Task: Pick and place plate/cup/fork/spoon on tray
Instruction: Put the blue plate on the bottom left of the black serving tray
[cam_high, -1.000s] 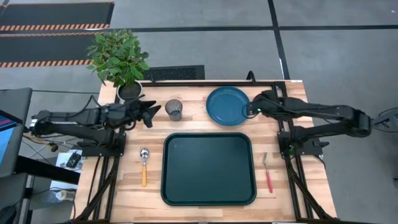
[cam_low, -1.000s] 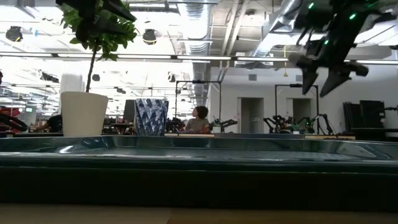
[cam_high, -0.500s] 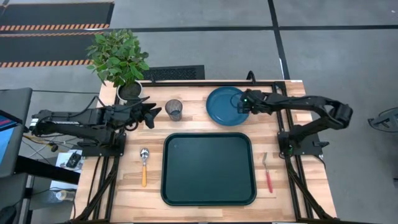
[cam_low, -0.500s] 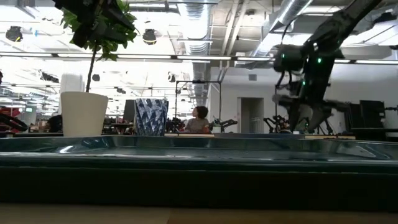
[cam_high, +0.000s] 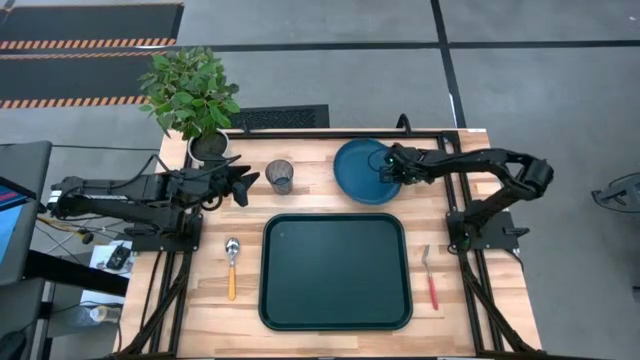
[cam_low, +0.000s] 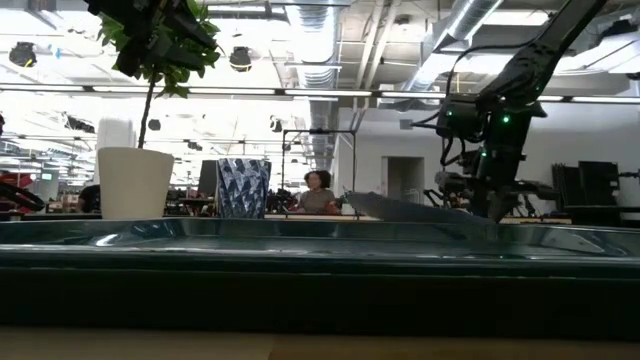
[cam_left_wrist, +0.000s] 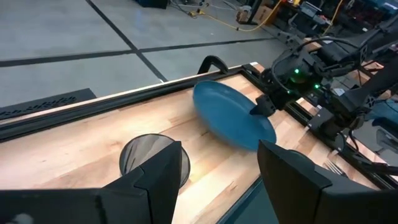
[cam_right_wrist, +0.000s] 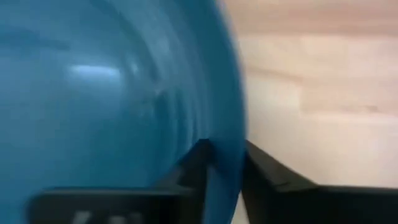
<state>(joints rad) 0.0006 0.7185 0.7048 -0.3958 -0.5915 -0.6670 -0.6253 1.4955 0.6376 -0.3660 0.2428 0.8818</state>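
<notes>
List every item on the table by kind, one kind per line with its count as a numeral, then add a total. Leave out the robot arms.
Plates: 1, the blue plate, its rim gripped by the right end effector
Cups: 1, the grey cup
Spoons: 1, the orange-handled spoon
Forks: 1, the red-handled fork
Trays: 1, the green tray
Potted plants: 1, the plant
Total: 6

In the low view, the fork, the spoon and the tray floor are hidden behind the tray's (cam_low: 320, 262) near rim. In the right wrist view, the plate (cam_right_wrist: 112, 93) is blurred and cut off from nine to twelve o'clock. In the left wrist view, the cup (cam_left_wrist: 146, 155) is partly covered by a finger (cam_left_wrist: 163, 177). The right gripper's (cam_high: 388, 170) fingertips are too small to be judged from above.
</notes>
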